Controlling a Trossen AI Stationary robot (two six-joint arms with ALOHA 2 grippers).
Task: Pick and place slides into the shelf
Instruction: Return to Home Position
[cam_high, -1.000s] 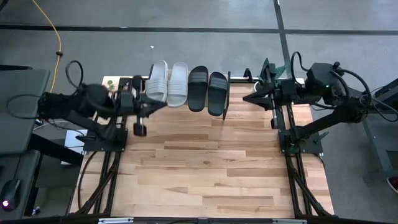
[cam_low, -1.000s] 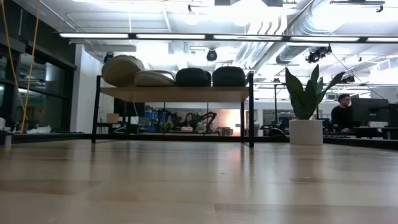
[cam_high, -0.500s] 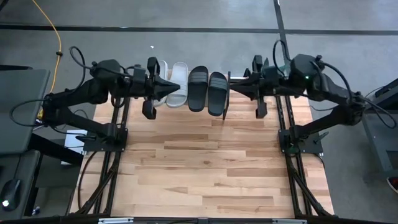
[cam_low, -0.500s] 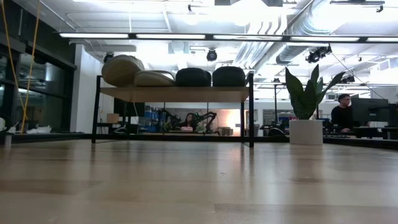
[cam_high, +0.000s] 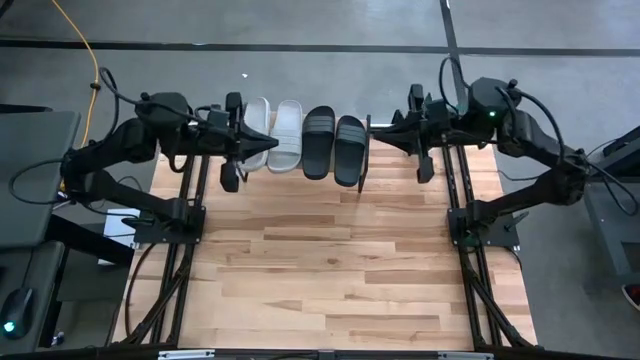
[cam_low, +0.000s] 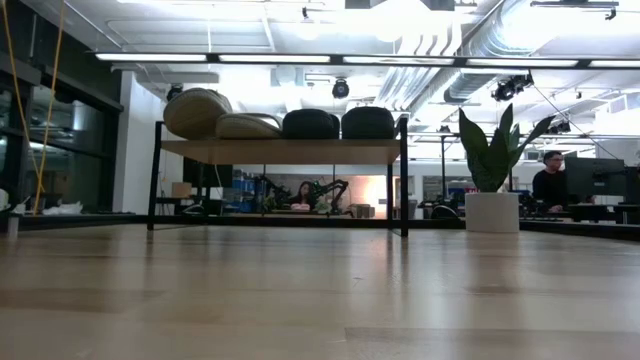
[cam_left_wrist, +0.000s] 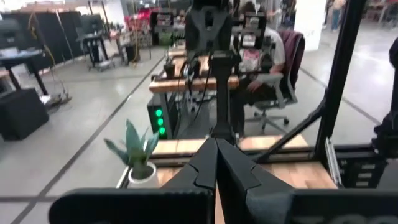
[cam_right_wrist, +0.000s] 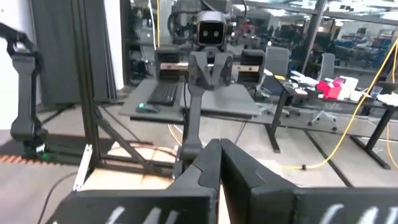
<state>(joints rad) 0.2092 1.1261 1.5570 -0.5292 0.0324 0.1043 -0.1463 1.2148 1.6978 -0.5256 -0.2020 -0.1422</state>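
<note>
The left gripper hangs over the left end of the shelf, its tip above the outer grey slide, and its fingers are pressed together on nothing. All four slides lie side by side on the shelf at the far edge of the table. After the outer one comes a second grey slide, then two black slides. The right gripper hangs just beside the shelf's right end, its fingers likewise clenched and empty.
</note>
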